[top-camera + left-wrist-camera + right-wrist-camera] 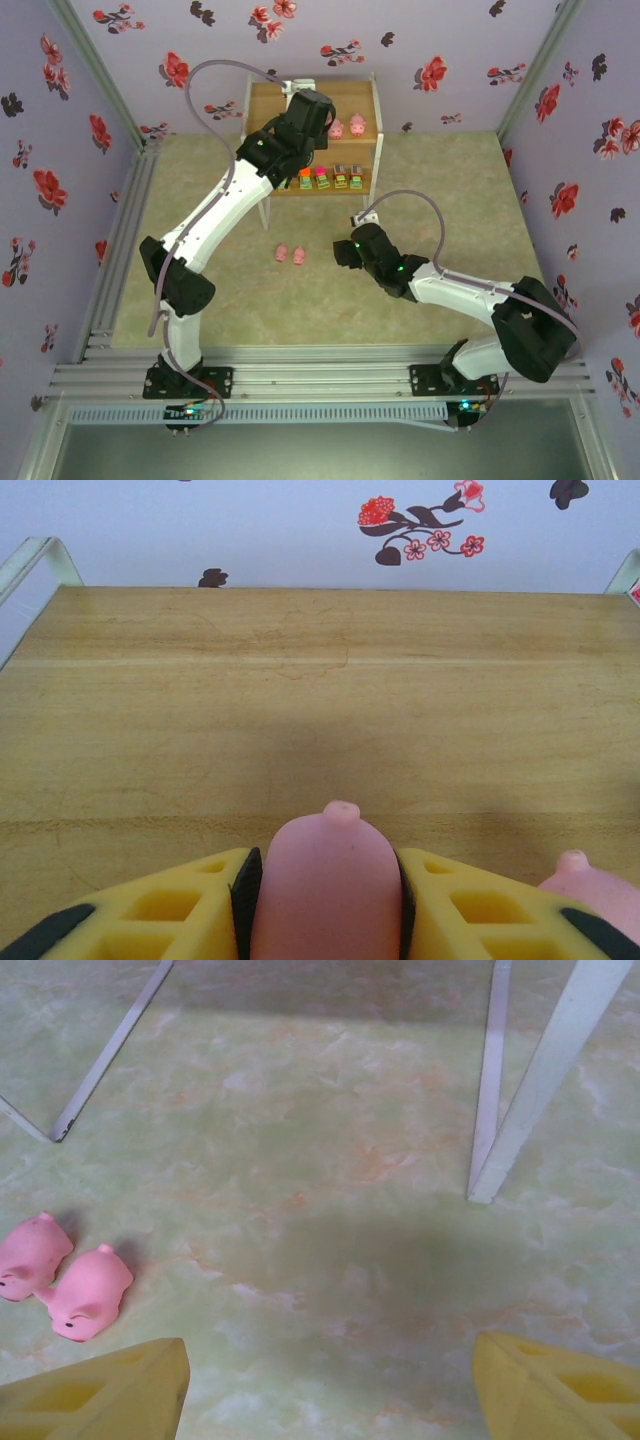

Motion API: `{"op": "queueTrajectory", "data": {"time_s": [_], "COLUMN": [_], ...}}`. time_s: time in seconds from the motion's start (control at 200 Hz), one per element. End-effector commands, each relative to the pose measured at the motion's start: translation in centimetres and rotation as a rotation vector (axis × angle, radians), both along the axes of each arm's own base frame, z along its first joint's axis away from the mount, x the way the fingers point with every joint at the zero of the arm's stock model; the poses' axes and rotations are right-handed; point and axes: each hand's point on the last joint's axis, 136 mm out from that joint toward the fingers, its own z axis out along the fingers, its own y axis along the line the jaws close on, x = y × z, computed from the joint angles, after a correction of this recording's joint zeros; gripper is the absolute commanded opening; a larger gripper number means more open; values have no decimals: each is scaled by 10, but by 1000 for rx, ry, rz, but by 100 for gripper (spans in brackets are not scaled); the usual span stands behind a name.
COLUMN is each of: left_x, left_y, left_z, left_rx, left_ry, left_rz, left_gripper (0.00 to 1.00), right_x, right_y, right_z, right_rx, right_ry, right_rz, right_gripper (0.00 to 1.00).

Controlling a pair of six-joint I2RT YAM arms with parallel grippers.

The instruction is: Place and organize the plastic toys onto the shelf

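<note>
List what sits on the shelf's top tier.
A pink pig and a second pig stand near its right end. The left gripper holds a third pig over the wood. From above, the left arm covers whatever lies under it.

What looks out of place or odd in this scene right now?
Two pigs lie on the mat, a small gap apart, in front of the shelf rather than on it. The blocks on the lower tier stand in a neat row. Nothing looks spilled or damaged.
</note>
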Motion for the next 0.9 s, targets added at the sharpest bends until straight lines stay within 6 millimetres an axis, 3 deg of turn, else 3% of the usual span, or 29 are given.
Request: {"op": "queueTrajectory", "data": {"time_s": [0.0,0.41,0.895], "left_x": [4,4,-2], "left_y": [-1,0,3], "left_z": [3,2,16], "left_rx": [-29,-28,-77], "left_ry": [-6,-1,-44], "left_rz": [8,12,-6], "left_gripper": [41,50,49], "right_x": [3,3,3], "right_y": [0,-1,0], "right_z": [4,5,3], "right_rx": [12,15,13], "right_ry": [6,5,11], "right_rz": [-14,-14,-12], "right_gripper": [66,66,66]}}
